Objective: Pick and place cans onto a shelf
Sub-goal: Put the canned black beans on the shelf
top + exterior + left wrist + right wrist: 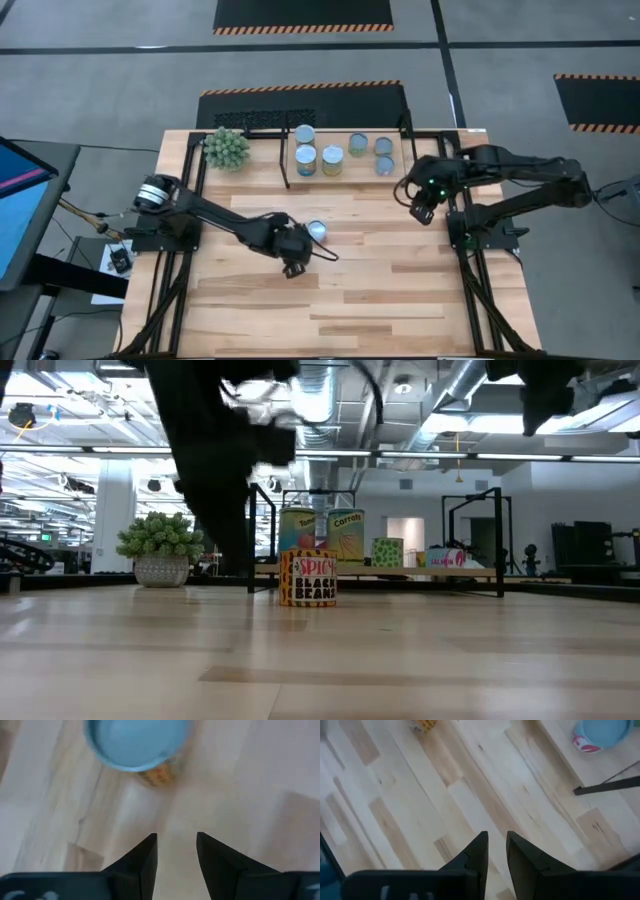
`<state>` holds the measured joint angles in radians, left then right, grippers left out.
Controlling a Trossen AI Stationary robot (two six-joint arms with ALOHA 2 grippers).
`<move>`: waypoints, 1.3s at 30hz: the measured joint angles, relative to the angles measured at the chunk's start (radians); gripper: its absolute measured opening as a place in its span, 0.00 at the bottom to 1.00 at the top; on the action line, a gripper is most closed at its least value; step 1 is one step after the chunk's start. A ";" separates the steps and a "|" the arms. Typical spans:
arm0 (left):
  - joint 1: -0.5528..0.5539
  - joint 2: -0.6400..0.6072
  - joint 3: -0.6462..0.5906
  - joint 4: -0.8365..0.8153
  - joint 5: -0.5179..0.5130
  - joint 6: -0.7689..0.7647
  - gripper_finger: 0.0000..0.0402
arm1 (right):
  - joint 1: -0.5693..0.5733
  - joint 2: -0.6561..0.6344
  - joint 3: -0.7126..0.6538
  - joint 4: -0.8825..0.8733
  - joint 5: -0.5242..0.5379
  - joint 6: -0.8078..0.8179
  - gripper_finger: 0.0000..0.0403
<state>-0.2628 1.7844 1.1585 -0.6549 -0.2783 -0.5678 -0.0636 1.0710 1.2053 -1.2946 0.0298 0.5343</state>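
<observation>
One can (pixel 317 231), labelled "Spicy Black Beans" (pixel 308 578), stands upright on the table's middle. My left gripper (pixel 298 250) hangs above the table just to the can's near left, pointing down. Its fingers (pixel 176 837) are a little apart and empty, with the can's round top (pixel 135 742) ahead of them. Several more cans (pixel 332 160) stand on the shelf's wood board (pixel 345 172) at the table's far side. My right gripper (pixel 420 208) hangs part open and empty in the air (pixel 497 835) near the shelf's right end.
A green spiky plant in a pot (pixel 227 148) stands at the far left, beside the shelf. The shelf's black legs and rails (pixel 610 785) stand on either side of its cans. Bare wood table (pixel 360 300) stretches toward the near edge.
</observation>
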 joint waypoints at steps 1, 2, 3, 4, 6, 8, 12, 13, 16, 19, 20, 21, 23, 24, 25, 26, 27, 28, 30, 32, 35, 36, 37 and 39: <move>0.007 0.023 -0.001 0.013 -0.019 -0.011 0.32 | 0.008 -0.005 0.000 0.003 0.006 0.017 0.23; 0.018 0.043 0.002 0.040 -0.037 -0.017 0.32 | 0.015 -0.010 0.000 0.011 0.010 0.030 0.23; 0.031 0.057 0.011 0.067 -0.052 -0.016 0.32 | 0.019 -0.013 0.000 0.015 0.015 0.038 0.23; 0.046 0.069 0.024 0.098 -0.070 -0.008 0.32 | 0.025 -0.014 0.000 0.019 0.021 0.042 0.23; 0.080 0.086 0.061 0.168 -0.114 0.019 0.32 | 0.033 -0.013 0.000 0.040 0.024 0.041 0.23; 0.110 0.084 0.095 0.192 -0.129 0.046 0.32 | 0.037 -0.011 0.000 0.052 0.023 0.031 0.23; 0.136 0.072 0.163 0.121 -0.114 0.075 0.32 | 0.037 0.000 -0.001 0.061 0.024 -0.009 0.23; 0.134 0.070 0.184 0.090 -0.093 0.077 0.32 | 0.037 0.005 0.000 0.061 0.025 -0.016 0.23; 0.113 0.068 0.240 -0.051 -0.018 0.061 0.32 | 0.037 0.015 -0.001 0.057 0.025 -0.042 0.23; 0.077 0.068 0.261 -0.153 0.033 0.027 0.32 | 0.037 0.039 0.000 0.073 0.025 -0.122 0.23; 0.062 0.068 0.262 -0.193 0.039 0.013 0.32 | 0.037 0.055 0.000 0.080 0.025 -0.154 0.23; 0.045 0.068 0.262 -0.250 0.034 0.007 0.32 | 0.037 0.071 0.000 0.091 0.025 -0.188 0.23; 0.001 0.069 0.260 -0.382 -0.019 -0.010 0.32 | 0.037 0.111 0.000 0.115 0.025 -0.255 0.23; -0.023 0.069 0.260 -0.437 -0.061 -0.036 0.32 | 0.037 0.133 0.000 0.138 0.025 -0.285 0.23; -0.046 0.069 0.260 -0.476 -0.103 -0.073 0.32 | 0.037 0.156 0.000 0.164 0.025 -0.315 0.23; -0.070 0.067 0.260 -0.513 -0.133 -0.109 0.32 | 0.037 0.182 0.000 0.190 0.024 -0.348 0.23; -0.094 0.061 0.260 -0.549 -0.153 -0.144 0.32 | 0.040 0.211 0.000 0.224 0.022 -0.382 0.23; -0.116 0.052 0.259 -0.572 -0.171 -0.176 0.32 | 0.044 0.238 0.000 0.262 0.022 -0.412 0.23; -0.156 0.029 0.259 -0.573 -0.200 -0.223 0.32 | 0.050 0.294 0.000 0.325 0.022 -0.486 0.23; -0.179 0.007 0.259 -0.572 -0.210 -0.242 0.32 | 0.052 0.350 0.000 0.391 0.020 -0.572 0.23; -0.185 -0.039 0.259 -0.557 -0.225 -0.242 0.32 | 0.051 0.430 0.000 0.454 -0.013 -0.671 0.23; -0.182 -0.055 0.259 -0.559 -0.233 -0.241 0.32 | 0.050 0.453 0.000 0.475 -0.036 -0.687 0.23; -0.178 -0.070 0.259 -0.559 -0.238 -0.237 0.32 | 0.049 0.476 0.000 0.486 -0.058 -0.697 0.23; -0.173 -0.109 0.240 -0.542 -0.258 -0.208 0.32 | 0.048 0.521 0.000 0.505 -0.085 -0.700 0.23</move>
<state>-0.4361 1.6757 1.3980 -1.1967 -0.5365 -0.7757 -0.0154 1.5916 1.2052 -0.7901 -0.0552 -0.1657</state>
